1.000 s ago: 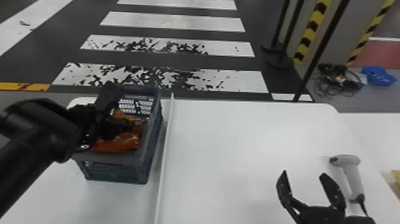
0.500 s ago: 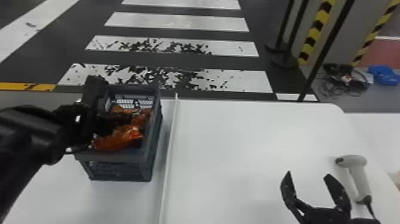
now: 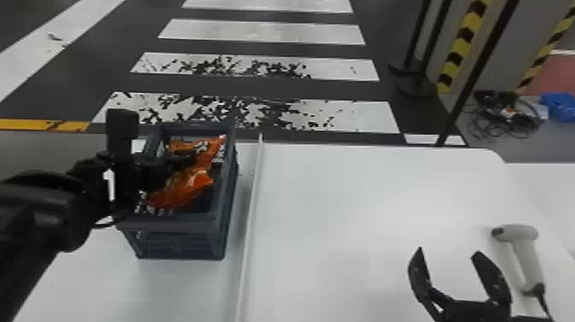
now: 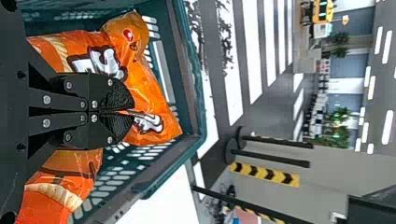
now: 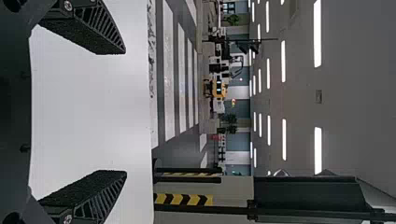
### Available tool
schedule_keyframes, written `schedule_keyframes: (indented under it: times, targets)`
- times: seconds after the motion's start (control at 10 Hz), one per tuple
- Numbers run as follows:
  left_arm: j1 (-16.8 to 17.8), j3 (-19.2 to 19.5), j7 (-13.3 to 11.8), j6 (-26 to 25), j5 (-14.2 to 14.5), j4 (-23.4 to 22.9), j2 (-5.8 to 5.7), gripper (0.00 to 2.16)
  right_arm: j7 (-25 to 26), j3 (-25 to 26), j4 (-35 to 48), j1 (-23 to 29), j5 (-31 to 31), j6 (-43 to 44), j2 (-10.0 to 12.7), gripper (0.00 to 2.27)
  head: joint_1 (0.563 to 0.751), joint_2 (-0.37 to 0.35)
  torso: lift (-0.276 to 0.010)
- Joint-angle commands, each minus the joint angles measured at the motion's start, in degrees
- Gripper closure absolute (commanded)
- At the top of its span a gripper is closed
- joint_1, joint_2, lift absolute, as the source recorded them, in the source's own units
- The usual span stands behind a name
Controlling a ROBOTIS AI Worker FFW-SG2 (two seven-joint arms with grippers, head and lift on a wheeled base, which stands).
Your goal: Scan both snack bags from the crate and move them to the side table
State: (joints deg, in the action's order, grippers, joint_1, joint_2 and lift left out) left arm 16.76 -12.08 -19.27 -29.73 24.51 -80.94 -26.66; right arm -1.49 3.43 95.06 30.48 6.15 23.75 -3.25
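Head view: the left gripper [image 3: 190, 157] was inside a dark gray-blue plastic crate [image 3: 171, 222] on a white bench [image 3: 90, 282], its fingers closed on a glossy orange snack bag [image 3: 211, 150]. The right gripper's [image 3: 447, 252] fingers stood wide apart near a pale gray pistol-shaped scanner [image 3: 520, 240].

White crosswalk stripes [image 3: 261, 32] on dark floor [image 3: 256, 87] (two badly flaked); black poles [image 3: 477, 73]; tangled cables [image 3: 500, 124] near blue item [image 3: 560, 105].
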Motion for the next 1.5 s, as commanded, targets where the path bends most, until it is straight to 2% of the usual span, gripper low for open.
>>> schedule_keyframes:
  times: [0.0,0.2,0.4,0.6,0.7,1.0,1.2,1.4]
  targets:
    - [-1.8,2.2,-0.2,1.5,1.9,-0.5,0.64,2.14,0.0,0.0,-0.1,0.1,0.0,0.0,0.0,0.07,0.695,-0.023,-0.099]
    - [-4.3,4.8,-0.5,1.5,5.3,-3.6,0.73,2.14,0.1,-0.1,0.1,0.2,0.0,0.0,0.0,0.07,0.695,-0.024,-0.099]
    - [-6.9,7.4,-0.6,1.6,6.5,-6.5,0.73,2.14,0.0,-0.3,0.1,0.2,-0.1,0.0,0.1,0.08,0.695,-0.023,-0.099]
    - [-7.9,9.4,-0.8,3.2,9.0,-7.4,0.73,2.14,0.1,-0.4,0.1,0.2,-0.2,0.0,0.1,0.08,0.695,-0.014,-0.099]
    - [-8.0,10.0,-1.0,3.0,9.3,-8.5,0.64,2.14,0.1,-0.4,0.1,0.2,-0.2,0.0,0.1,0.08,0.695,-0.008,-0.099]
    - [-8.0,11.6,-0.4,1.6,12.8,-14.4,0.82,2.14,0.1,-0.5,0.2,0.3,-0.6,0.0,0.3,0.08,0.695,-0.010,-0.099]
    - [-7.1,11.7,0.3,0.6,13.9,-17.1,3.89,2.14,0.2,-0.5,0.6,0.6,-0.9,-0.2,0.4,0.08,0.695,-0.025,-0.099]
    - [-6.5,11.5,1.8,-4.2,14.3,-20.0,6.53,2.14,0.4,0.0,1.1,1.2,-0.9,0.0,0.4,0.08,0.695,-0.050,-0.099]
